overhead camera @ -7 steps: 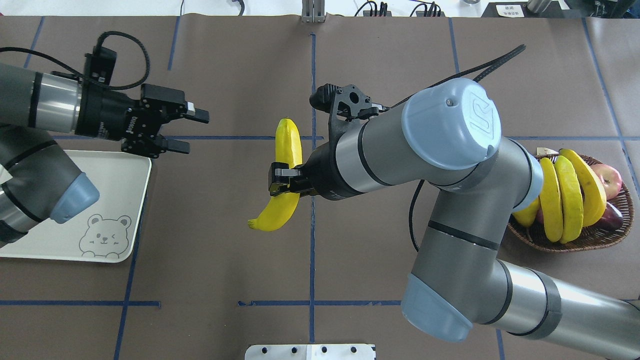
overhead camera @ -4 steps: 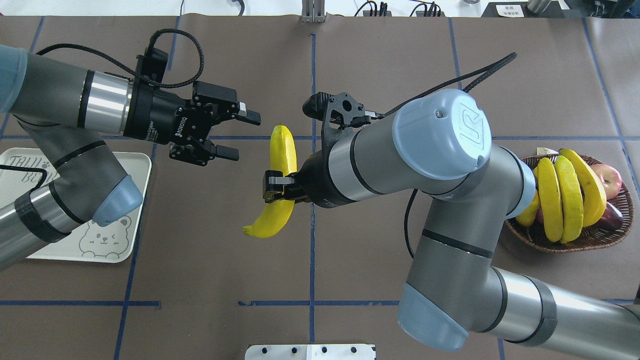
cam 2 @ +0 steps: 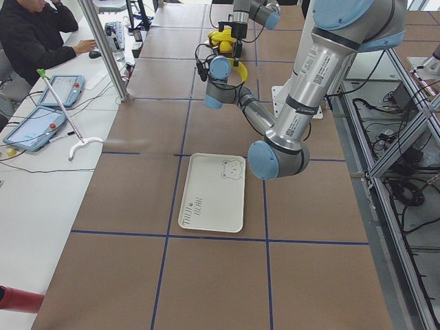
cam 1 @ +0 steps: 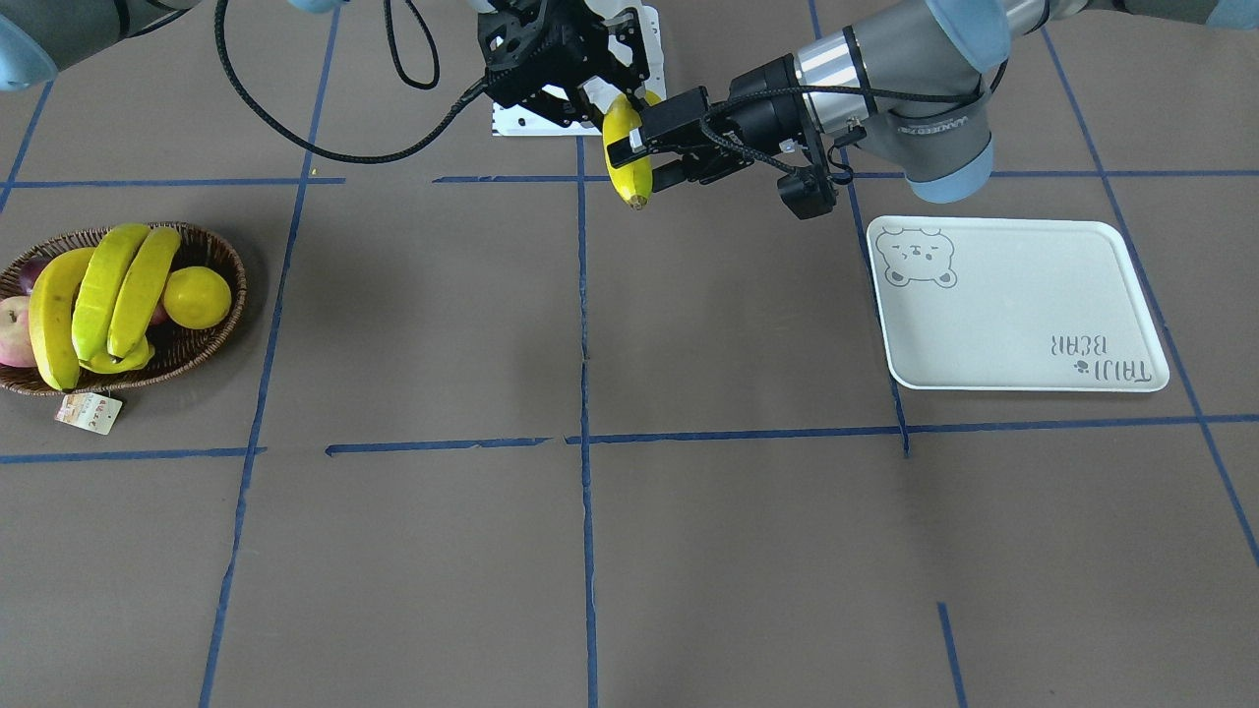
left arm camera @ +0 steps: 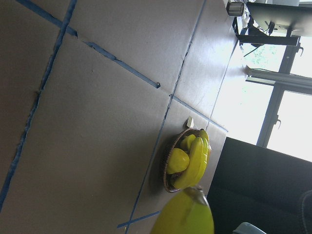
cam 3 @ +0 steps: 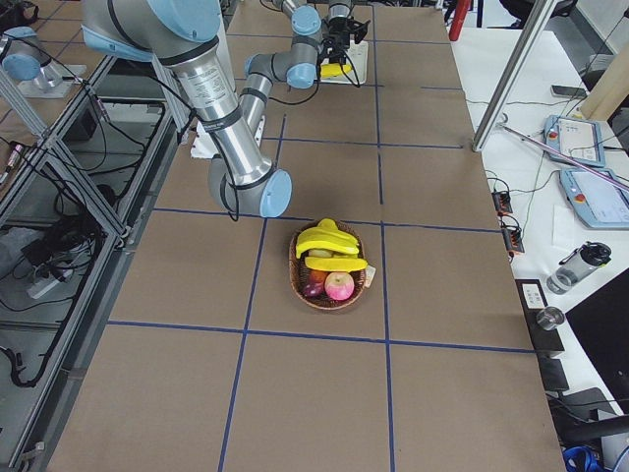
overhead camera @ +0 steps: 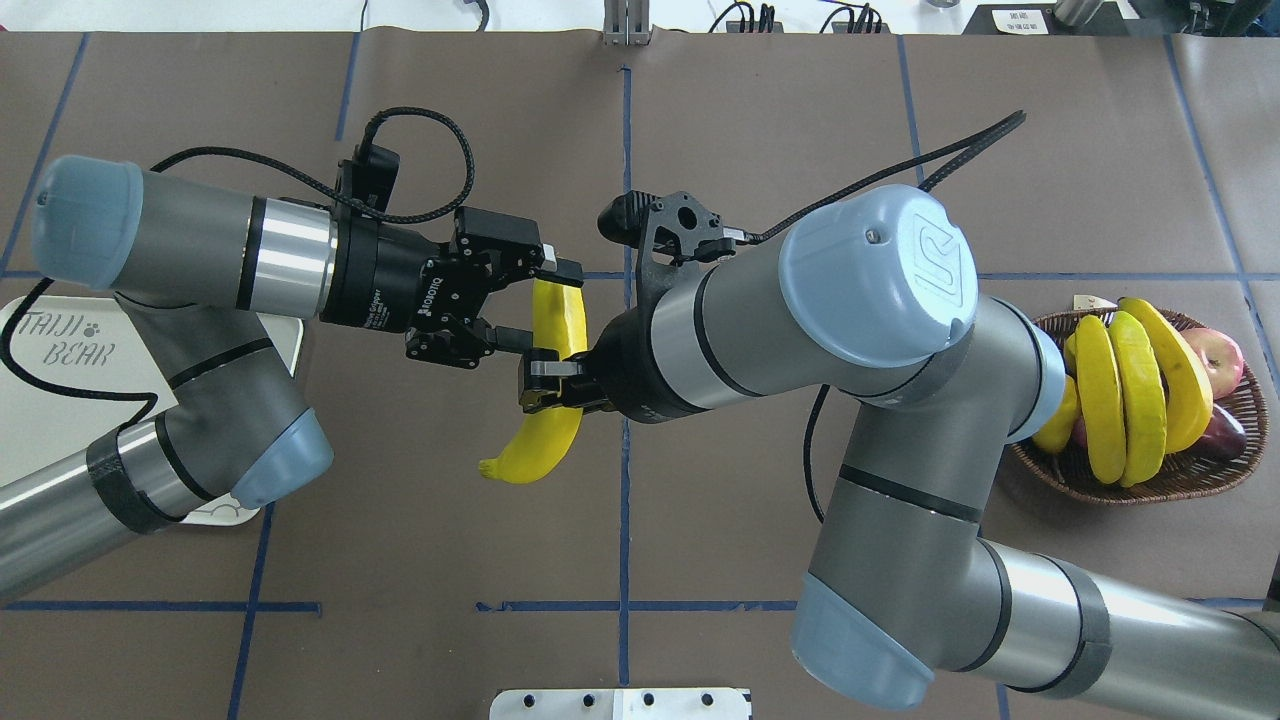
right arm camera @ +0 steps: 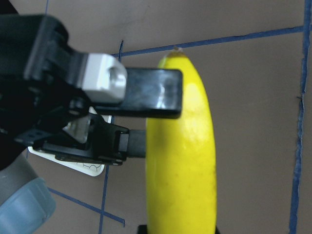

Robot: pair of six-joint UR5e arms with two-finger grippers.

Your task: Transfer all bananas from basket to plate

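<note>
Since the plate point(overhead camera: 50, 425), marked with a bear drawing, lies far to my left on the desk, I judge this a mid-air hand-over. My left claw point(overhead camera: 548, 306), marked ROBOTIQ, stands spread, one finger on either side of the banana point(overhead camera: 548, 435), whose long axis runs away from me. My right claw point(overhead camera: 545, 383) grips its middle. Three bananas point(overhead camera: 1135, 395) lie in the basket point(overhead camera: 1150, 485), far right.
</note>
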